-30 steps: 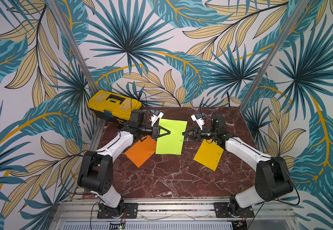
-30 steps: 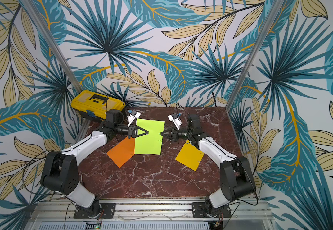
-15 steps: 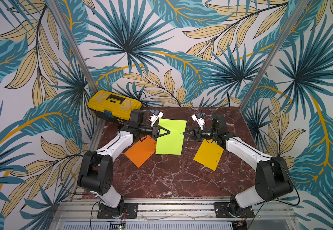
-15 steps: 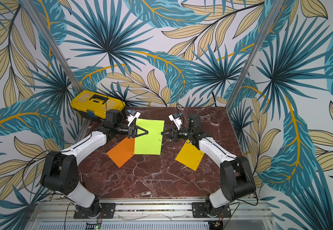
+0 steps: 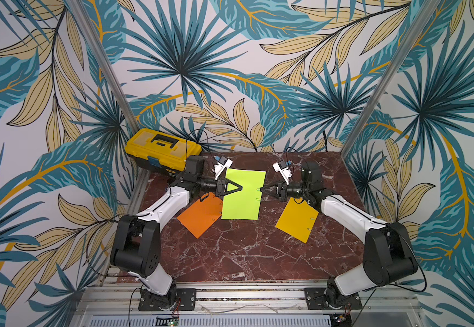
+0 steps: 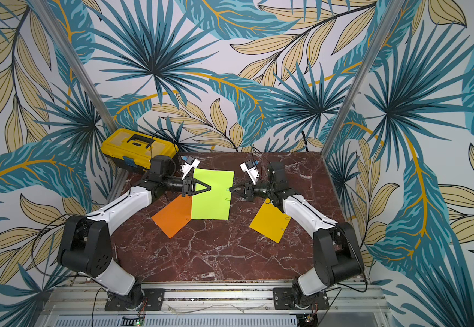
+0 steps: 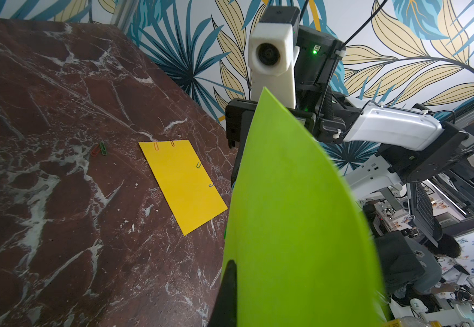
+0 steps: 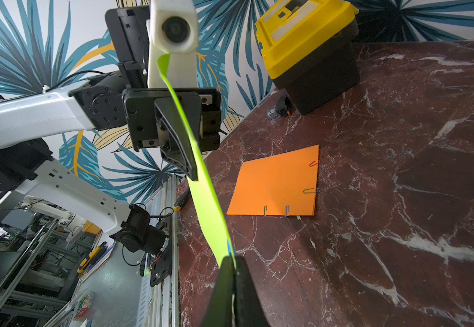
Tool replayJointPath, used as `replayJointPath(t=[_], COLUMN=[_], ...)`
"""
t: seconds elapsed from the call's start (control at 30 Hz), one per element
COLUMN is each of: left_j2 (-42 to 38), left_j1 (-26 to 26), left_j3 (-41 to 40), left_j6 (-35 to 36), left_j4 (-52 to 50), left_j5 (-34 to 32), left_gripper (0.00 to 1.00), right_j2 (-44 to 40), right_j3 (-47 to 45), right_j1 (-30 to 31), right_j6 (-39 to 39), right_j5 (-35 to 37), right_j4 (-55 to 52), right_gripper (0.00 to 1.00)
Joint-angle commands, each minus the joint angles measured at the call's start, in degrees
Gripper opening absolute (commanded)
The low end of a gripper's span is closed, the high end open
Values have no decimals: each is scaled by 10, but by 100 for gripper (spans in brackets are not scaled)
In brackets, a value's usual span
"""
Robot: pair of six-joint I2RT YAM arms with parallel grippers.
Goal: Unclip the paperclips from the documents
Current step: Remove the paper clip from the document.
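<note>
On the marble surface (image 5: 244, 249), a toolbox (image 5: 162, 147) sits at 11 o'clock. The green sheet (image 5: 242, 198) hangs bowed toward 12. The orange sheet (image 5: 199, 215) lies flat at 9 and the yellow sheet (image 5: 296, 219) at 3. The left end effector (image 5: 240, 188) pinches the green sheet's 9 o'clock edge. The right end effector (image 5: 261, 189) is pressed together on its 3 o'clock edge, at a blue paperclip (image 8: 229, 247). Paperclips (image 8: 310, 191) edge both flat sheets.

1. The lime green sheet (image 5: 242, 195), raised between my left gripper (image 5: 240, 188) and my right gripper (image 5: 261, 189), bars the middle.
2. The yellow toolbox (image 5: 163, 147) blocks the far left corner.
3. The near half of the marble table (image 5: 244, 254) lies open.
</note>
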Motion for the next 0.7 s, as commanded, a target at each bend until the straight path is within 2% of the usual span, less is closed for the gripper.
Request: replayJointPath(t=[0.0,0.67], left_j2=[-20,-20], left_j1=[6,6], left_j3=[-6,-7], left_j6=[10,10], left_j4=[14,14], left_j5=[10,9], left_gripper=[0,0], right_j2=[-9,-11], right_j3=[4,1], right_j1=[-5,-14], right_j6=[-1,-2], right_j5=[11,18], right_j4=[-17,-19], right_gripper=[4,6])
